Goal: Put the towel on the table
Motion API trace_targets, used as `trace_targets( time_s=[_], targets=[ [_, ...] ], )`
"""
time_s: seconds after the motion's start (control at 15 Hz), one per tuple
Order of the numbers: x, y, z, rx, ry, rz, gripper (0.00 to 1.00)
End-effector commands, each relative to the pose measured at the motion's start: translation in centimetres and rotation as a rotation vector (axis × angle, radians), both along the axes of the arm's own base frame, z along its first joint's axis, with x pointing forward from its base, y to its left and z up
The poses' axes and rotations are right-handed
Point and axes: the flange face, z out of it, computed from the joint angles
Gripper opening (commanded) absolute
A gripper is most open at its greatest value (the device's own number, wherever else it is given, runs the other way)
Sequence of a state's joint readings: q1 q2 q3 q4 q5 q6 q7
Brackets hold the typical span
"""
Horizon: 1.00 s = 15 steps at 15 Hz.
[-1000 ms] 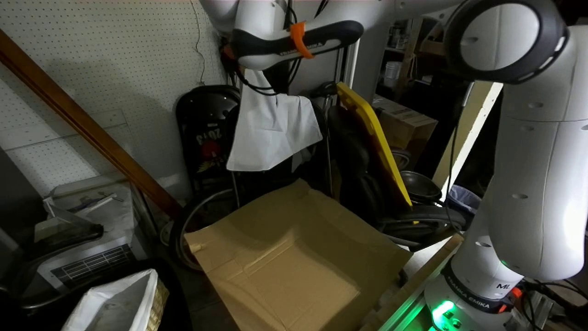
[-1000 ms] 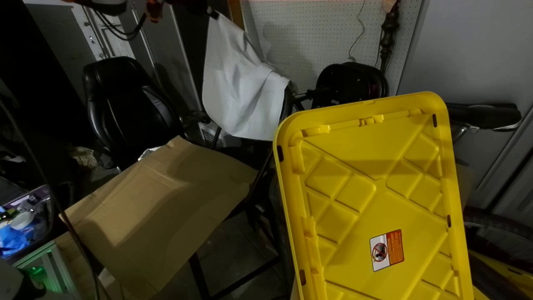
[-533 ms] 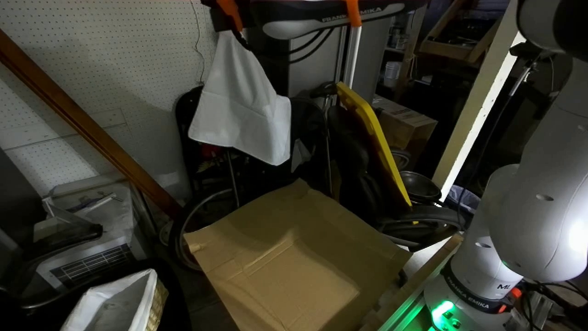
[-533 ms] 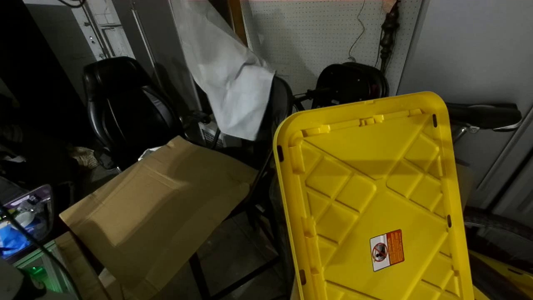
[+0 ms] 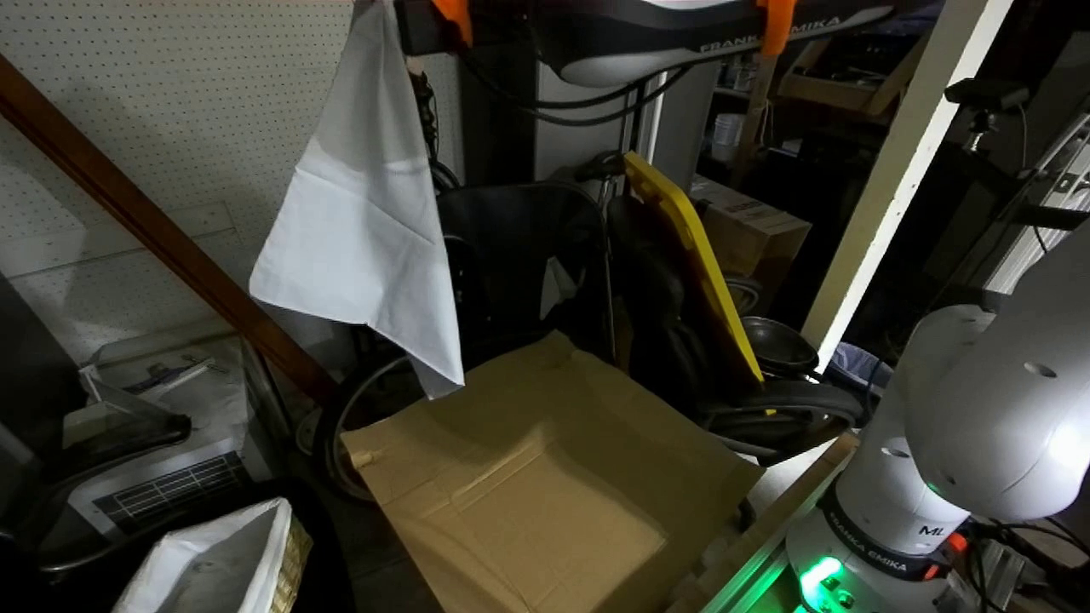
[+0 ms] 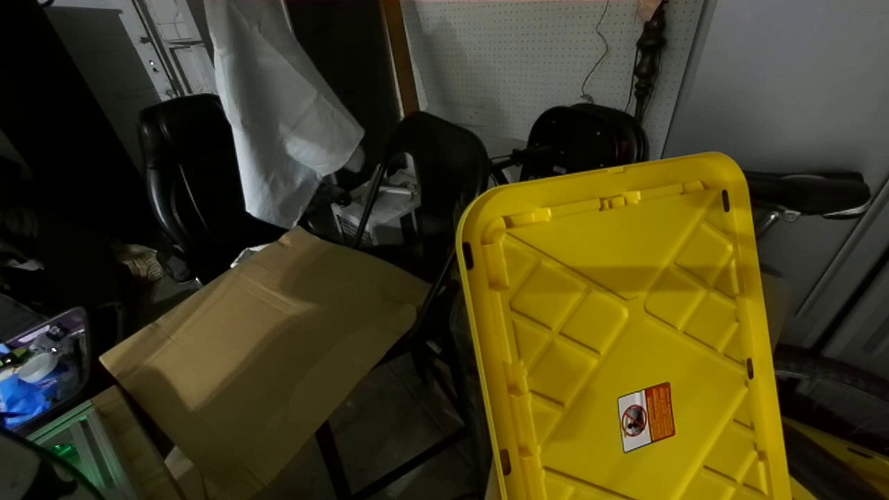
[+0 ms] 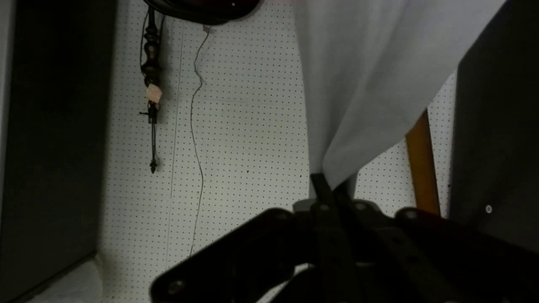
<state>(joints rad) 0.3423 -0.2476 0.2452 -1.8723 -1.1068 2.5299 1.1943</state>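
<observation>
Towel (image 5: 366, 226) is hanging from the pincer (image 7: 331, 186), which we are clamping on its top, its lower end near the bench (image 5: 558, 477).

I've got the limp, creased, white to light-grey cloth towel (image 5: 366, 230) hanging, bunched tight at its pinched upper end in the wrist view, fanning out below in loose folds. Bottom hem uneven, one corner drooping lowest. Upper end cropped in both exterior views. Broad, square, tan-brown, cardboard-like table (image 5: 562, 502) lies roughly flat: matte, straight fold creases, part shaded, a paler lit patch. I see the towel's lowest tip right at the table's edge in both exterior views; can't tell if they touch. Most of the towel is clear of it.
</observation>
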Motion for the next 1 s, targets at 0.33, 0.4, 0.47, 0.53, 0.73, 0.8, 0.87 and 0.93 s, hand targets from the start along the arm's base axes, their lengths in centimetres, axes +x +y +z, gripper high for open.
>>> trace_targets(
  time_s=[0.33,0.4,0.47,0.53,0.73,0.8,0.87,0.93],
  targets=[
    [-0.4,-4.7,-4.5,0.039,0.141,-0.095,0.0],
    [0.0,-5.4,-5.0,0.038,0.155,-0.115,0.0],
    [0.5,-6.0,-5.6,0.034,0.171,-0.137,0.0],
    [1.0,-6.6,-6.3,0.034,0.192,-0.153,0.0],
    [2.3,-8.4,-9.1,0.015,0.27,-0.219,0.0],
    [2.7,-8.9,-10.2,0.009,0.298,-0.237,0.0],
    [2.9,-9.3,-11.3,0.001,0.327,-0.255,0.0],
    [3.2,-9.8,-12.3,-0.008,0.353,-0.277,0.0]
  ],
)
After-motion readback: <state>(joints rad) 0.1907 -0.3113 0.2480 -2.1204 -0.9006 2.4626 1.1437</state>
